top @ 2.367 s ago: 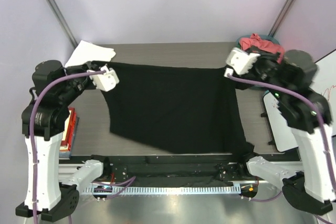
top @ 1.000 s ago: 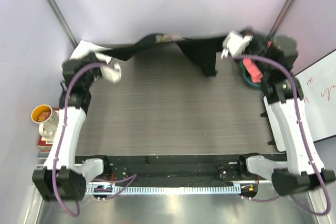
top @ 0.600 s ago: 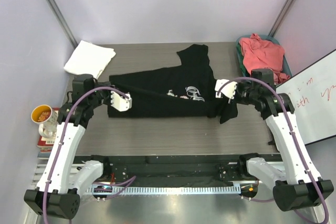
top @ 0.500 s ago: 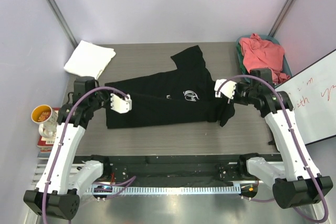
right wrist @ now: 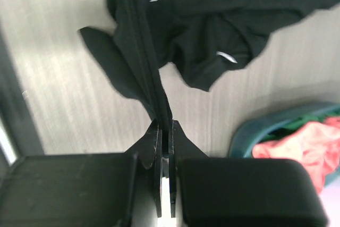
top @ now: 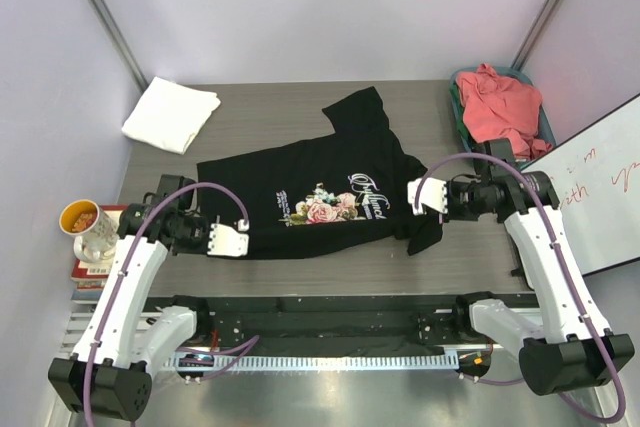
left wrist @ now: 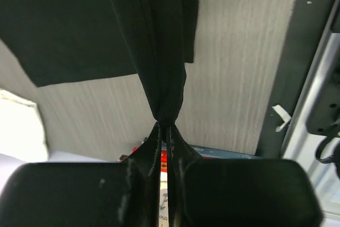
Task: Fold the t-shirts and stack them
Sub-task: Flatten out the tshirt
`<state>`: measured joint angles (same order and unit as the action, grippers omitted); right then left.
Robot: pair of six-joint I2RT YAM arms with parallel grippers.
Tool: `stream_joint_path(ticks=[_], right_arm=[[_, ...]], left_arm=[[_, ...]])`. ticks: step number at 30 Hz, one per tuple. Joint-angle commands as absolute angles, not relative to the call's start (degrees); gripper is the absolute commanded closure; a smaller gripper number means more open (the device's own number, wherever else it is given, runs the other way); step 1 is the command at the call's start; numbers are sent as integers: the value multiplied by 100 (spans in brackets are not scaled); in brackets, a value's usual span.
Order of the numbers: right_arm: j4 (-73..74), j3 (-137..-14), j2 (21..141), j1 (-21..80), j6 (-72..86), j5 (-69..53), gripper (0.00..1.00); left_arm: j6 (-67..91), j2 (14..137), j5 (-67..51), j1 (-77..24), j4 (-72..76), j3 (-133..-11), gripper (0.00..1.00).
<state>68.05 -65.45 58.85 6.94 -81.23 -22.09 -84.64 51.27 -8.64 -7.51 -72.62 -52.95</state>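
The black t-shirt (top: pixel 330 182) lies print-up on the table, its pink roses and white script showing. My left gripper (top: pixel 238 241) is shut on the shirt's near left corner; the cloth (left wrist: pixel 159 67) runs taut from its jaws. My right gripper (top: pixel 412 197) is shut on the shirt's right edge, and its wrist view shows the cloth (right wrist: pixel 154 51) bunched between the jaws. The folded white t-shirt (top: pixel 171 113) rests at the back left. The coral-pink t-shirt (top: pixel 497 99) lies crumpled in the teal basket (top: pixel 458 112) at the back right.
A cup (top: pixel 80 218) stands on books (top: pixel 88 269) off the table's left edge. A whiteboard (top: pixel 600 182) leans at the right. The black rail (top: pixel 320 304) runs along the table's near edge.
Both grippers swung the black shirt from hanging at the back, down and toward the near edge. It has flipped, so the rose print now faces up.
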Motion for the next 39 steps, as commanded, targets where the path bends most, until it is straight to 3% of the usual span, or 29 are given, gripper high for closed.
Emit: stream_joint_path(ticks=[1, 7, 8, 9, 11, 12, 13, 14, 15, 16, 21, 23, 25, 26, 27, 28, 29, 33, 39], right_arm=[[7715, -6592, 5687, 686, -8920, -2399, 99], [8640, -6346, 5388, 703, -9632, -2435, 98], [8640, -6180, 5266, 694, -9650, -2426, 96], [8640, -6083, 5030, 703, -9729, -2408, 87], [8640, -5776, 4739, 712, -10070, -2338, 75], [8631, -5687, 4494, 712, -10194, -2303, 58], [8553, -5608, 4413, 703, -10239, -2311, 50], [8230, -5520, 4334, 712, -9952, -2364, 41], [8000, -5511, 4298, 712, -9749, -2416, 32], [7789, -5511, 4289, 703, -9547, -2478, 30], [5911, -5704, 4701, 712, -7760, -2479, 31], [4649, -5695, 5166, 721, -7105, -2330, 38], [3906, -5748, 5631, 712, -6216, -2049, 61], [3337, -5852, 6208, 712, -6005, -1961, 76], [3140, -5967, 6510, 712, -5768, -1803, 96], [3025, -6098, 6800, 712, -5400, -1741, 99], [2919, -6439, 7481, 712, -5249, -1671, 99], [2936, -7276, 8794, 686, -4685, -1634, 99], [2883, -7637, 9658, 703, -4606, -2153, 99]], left_arm=[[-8613, 5107, -1045, -756, -8629, -5335, 100], [-8885, 5142, -1212, -756, -9456, -5405, 100], [-8790, 5124, -1282, -756, -9527, -5397, 100], [-8667, 5098, -1283, -756, -9536, -5396, 100], [-8753, 5028, -1205, -756, -9527, -5370, 81], [-8815, 4993, -1074, -756, -9527, -5379, 67], [-8885, 4992, -1011, -756, -9501, -5396, 30], [-8799, 5010, -950, -756, -9405, -5475, 17], [-8667, 5088, -862, -756, -9135, -5554, 10], [-8414, 5176, -835, -756, -9036, -5650, 8], [-7569, 5616, -668, -695, -7843, -6249, 7], [-7254, 5809, -476, -650, -6824, -6031, 8], [-7015, 6045, -212, -650, -5720, -5758, 14], [-6979, 6151, -228, -650, -5582, -5574, 22], [-6987, 6274, -237, -650, -5442, -5503, 34], [-6987, 6606, -229, -650, -5171, -5424, 80], [-6970, 6783, -168, -650, -5020, -5423, 100], [-6523, 7785, 167, -624, -4448, -5694, 100], [-6100, 8814, 324, -606, -4133, -6486, 100]])
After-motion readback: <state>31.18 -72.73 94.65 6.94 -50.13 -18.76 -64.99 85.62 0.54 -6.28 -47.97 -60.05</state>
